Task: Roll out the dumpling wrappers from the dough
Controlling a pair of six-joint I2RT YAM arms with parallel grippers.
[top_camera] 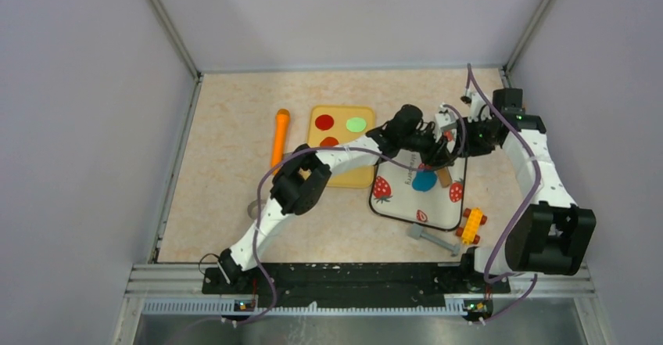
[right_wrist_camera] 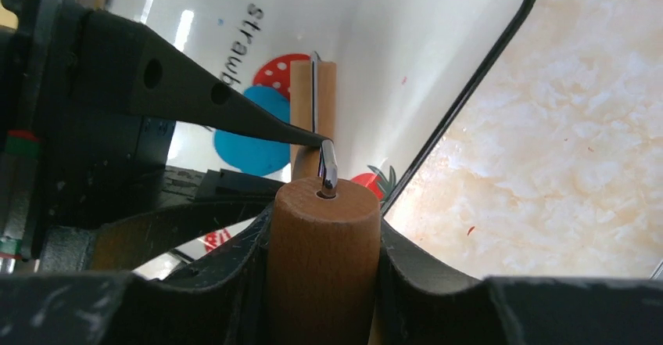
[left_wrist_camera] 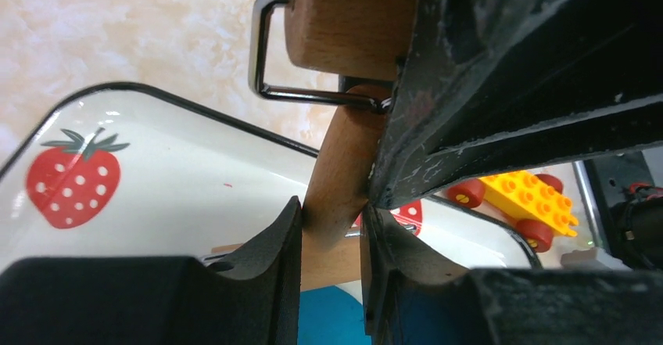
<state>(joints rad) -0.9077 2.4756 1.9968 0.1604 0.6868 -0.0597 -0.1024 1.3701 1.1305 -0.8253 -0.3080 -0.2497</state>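
Observation:
The blue dough point(top_camera: 424, 181) lies as a flat, roundish patch on the white strawberry tray point(top_camera: 413, 203). A wooden roller point(top_camera: 444, 176) with a wire frame stands tilted over it. My left gripper point(top_camera: 426, 159) is shut on the roller's handle point(left_wrist_camera: 338, 173). The dough point(left_wrist_camera: 332, 318) shows just below my left gripper point(left_wrist_camera: 332, 204). My right gripper point(top_camera: 453, 146) is shut on the roller's upper wooden barrel point(right_wrist_camera: 324, 267). Past my right gripper point(right_wrist_camera: 324, 216) the dough point(right_wrist_camera: 250, 138) shows beside the handle. No separate blue dumpling wrapper is in view.
A yellow board point(top_camera: 344, 174) with red discs point(top_camera: 324, 120) and a green disc point(top_camera: 356, 124) lies left of the tray. An orange tool point(top_camera: 279, 135) lies further left. A yellow toy car point(top_camera: 471, 225) and a grey tool point(top_camera: 432, 239) lie near the tray's front right corner.

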